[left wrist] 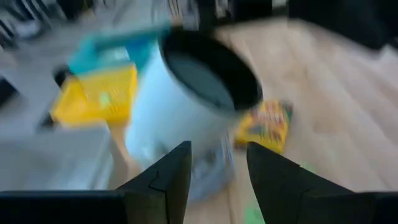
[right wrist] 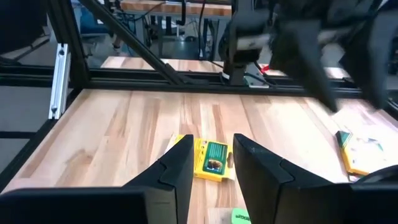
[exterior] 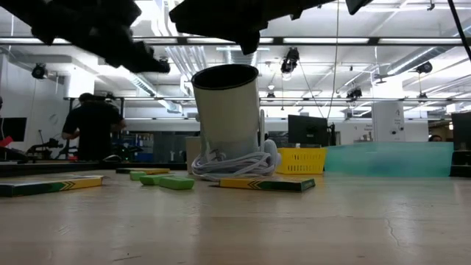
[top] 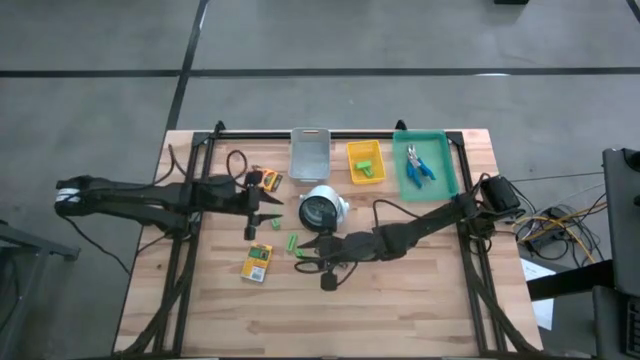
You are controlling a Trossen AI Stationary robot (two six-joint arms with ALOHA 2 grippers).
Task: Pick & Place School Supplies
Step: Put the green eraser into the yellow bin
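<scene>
Two crayon boxes (top: 257,263) (top: 265,180) show left of centre, one pair of scissors (top: 418,164) upper right. Left gripper (top: 268,211) and right gripper (top: 303,254) both stand parted, grasping nothing.

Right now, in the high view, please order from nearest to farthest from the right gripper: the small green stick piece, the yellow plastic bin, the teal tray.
From the right gripper:
1. Small green stick piece, right beside the fingertips.
2. Yellow plastic bin, at the far edge, middle.
3. Teal tray, far edge, right of the bin.
</scene>
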